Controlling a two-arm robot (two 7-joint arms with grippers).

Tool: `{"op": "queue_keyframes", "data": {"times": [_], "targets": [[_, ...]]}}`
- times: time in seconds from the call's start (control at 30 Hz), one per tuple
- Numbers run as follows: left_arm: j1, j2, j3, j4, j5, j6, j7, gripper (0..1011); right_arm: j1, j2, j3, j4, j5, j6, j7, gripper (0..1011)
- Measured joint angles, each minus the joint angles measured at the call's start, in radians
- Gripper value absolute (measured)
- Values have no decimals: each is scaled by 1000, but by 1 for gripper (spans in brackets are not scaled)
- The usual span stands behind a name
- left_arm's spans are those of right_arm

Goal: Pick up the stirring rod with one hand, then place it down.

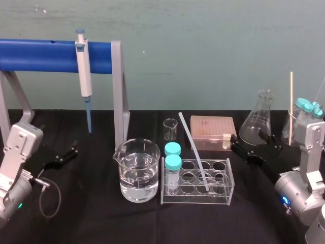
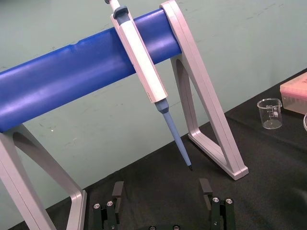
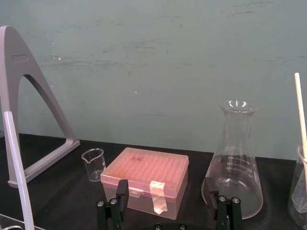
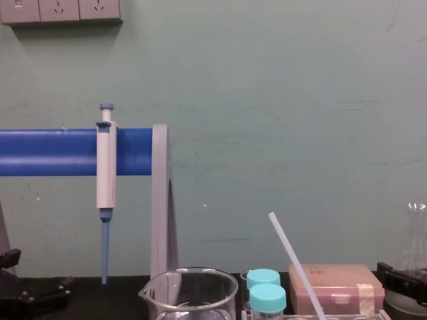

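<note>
At the middle of the black table (image 1: 91,213), the stirring rod (image 1: 193,151) is leaning in the clear tube rack (image 1: 198,199). Its lower end is sitting in one of the rack's holes and its upper end is tilting toward 11 o'clock, near the small empty beaker (image 1: 170,129); it is standing free of both grippers.

At 3 o'clock from the rack, the right gripper (image 1: 240,150) is lying low over the table just beside the pink tip box (image 1: 213,131). Its forearm is reaching in from 4 o'clock and its fingers (image 3: 121,189) are pointing toward 10 o'clock. They are standing well apart and holding nothing, with the box and the conical flask (image 3: 236,163) ahead of them.

At 9 o'clock from the water beaker (image 1: 136,170), the left gripper (image 1: 62,155) is resting near the table, aiming toward 2 o'clock at the blue-barred stand (image 2: 72,76) carrying the pipette (image 2: 141,62). Its fingers (image 2: 117,190) are spread and empty.
</note>
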Motion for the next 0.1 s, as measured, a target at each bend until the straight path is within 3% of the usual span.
{"op": "queue_keyframes", "data": {"times": [0.1], "targets": [[0, 0, 0, 0, 0, 0, 0, 1000, 0, 0, 0, 0, 0, 0, 0, 1003]]}}
